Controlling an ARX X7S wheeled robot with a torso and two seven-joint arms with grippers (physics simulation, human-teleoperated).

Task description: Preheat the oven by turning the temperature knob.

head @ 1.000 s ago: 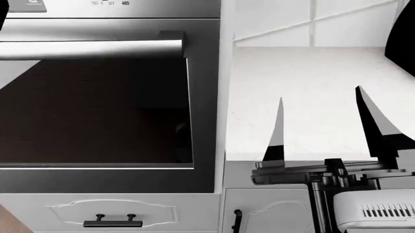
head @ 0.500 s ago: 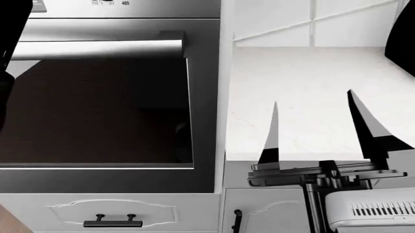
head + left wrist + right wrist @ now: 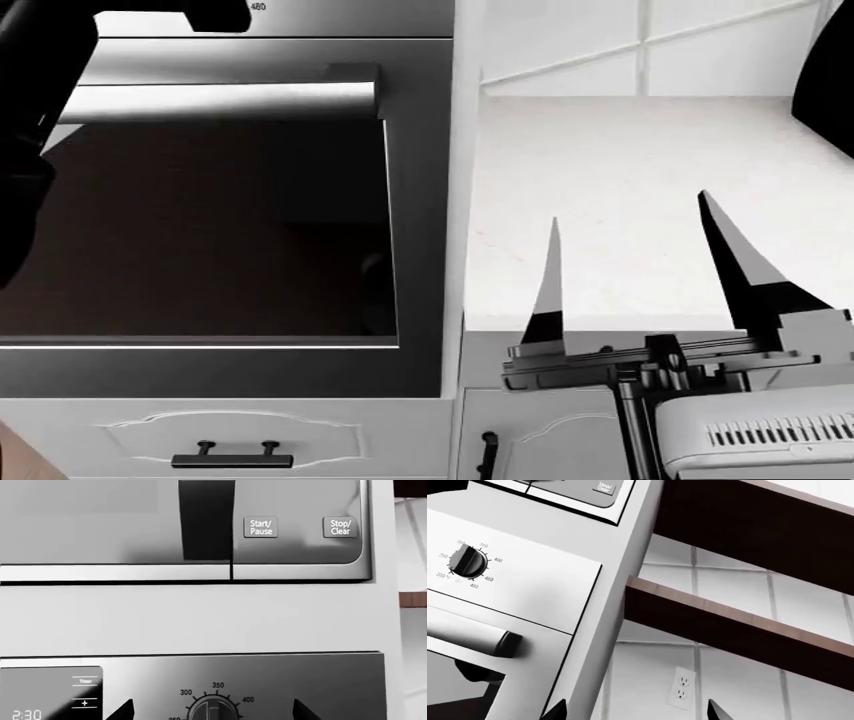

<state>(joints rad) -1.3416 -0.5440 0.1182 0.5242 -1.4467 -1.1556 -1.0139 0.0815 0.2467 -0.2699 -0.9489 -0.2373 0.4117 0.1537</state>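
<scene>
Left wrist view puts the temperature knob (image 3: 212, 712) at 6 o'clock, between the spread fingertips (image 3: 123, 710) of the released left hand (image 3: 212, 711). Closing off-centre risks slipping off the oven (image 3: 214, 230) dial. Right hand (image 3: 627, 270) hangs released over the bench (image 3: 641, 150).

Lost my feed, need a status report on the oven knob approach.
Left gripper open, jaws either side of the round dark temperature knob, no contact. Right gripper open over the white counter. Nothing in the way.

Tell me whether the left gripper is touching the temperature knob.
Apart. In the left wrist view, the left gripper's fingertips stand wide on either side of the knob, with bare oven panel between each tip and it.
</scene>
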